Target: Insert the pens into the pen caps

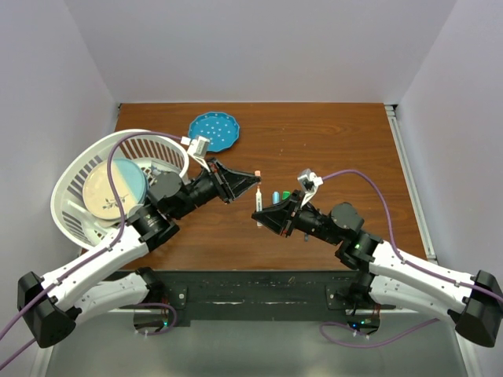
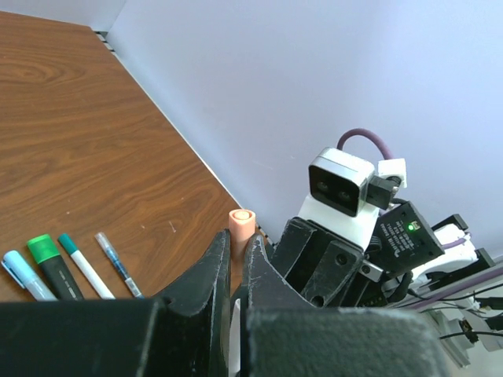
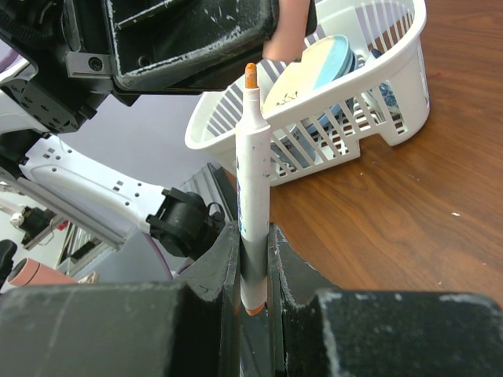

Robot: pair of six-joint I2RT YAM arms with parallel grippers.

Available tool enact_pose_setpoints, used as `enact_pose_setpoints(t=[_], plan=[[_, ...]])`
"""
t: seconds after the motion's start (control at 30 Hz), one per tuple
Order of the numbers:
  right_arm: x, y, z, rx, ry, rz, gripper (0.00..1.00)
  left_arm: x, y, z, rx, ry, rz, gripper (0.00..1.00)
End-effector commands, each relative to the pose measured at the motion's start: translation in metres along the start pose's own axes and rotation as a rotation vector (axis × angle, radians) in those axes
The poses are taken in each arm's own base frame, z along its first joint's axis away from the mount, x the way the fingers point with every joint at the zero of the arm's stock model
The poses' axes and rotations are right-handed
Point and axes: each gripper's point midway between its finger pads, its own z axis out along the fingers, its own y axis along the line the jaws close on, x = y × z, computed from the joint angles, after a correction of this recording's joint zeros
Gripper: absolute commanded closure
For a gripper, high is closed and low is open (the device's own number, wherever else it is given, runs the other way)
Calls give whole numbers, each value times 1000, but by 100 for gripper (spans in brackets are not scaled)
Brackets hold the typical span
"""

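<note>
Looks like the mid-air capping step: left gripper point(image 2: 238, 250) pinches the peach cap point(image 2: 242, 224) at its tip, right gripper point(image 3: 253, 239) clamps the orange-tipped pen point(image 3: 253, 149), nib just short of the cap (not in yet). Next I'd line up, then push.

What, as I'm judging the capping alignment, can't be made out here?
Left wrist: the peach cap's lower half, hidden between the left gripper's fingers.
Right wrist: most of the cap above the white pen, behind the left gripper and cut by the top edge.
Top: the count of loose pens, tiny and overlapped by the right gripper.
</note>
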Motion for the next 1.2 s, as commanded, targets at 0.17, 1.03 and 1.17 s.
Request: enact_pose_setpoints(t=[0.17,1.03,1.17], plan=[[-22,11,7,-23,-58,-2,100,-21,-23,-5,77,-69,15,100],[-32,7,11,14,-96,1,100,13,-2,-11,61,2,18,100],[-42,6,13,34,-122,-10,100,28,3,-9,47,45,27,100]])
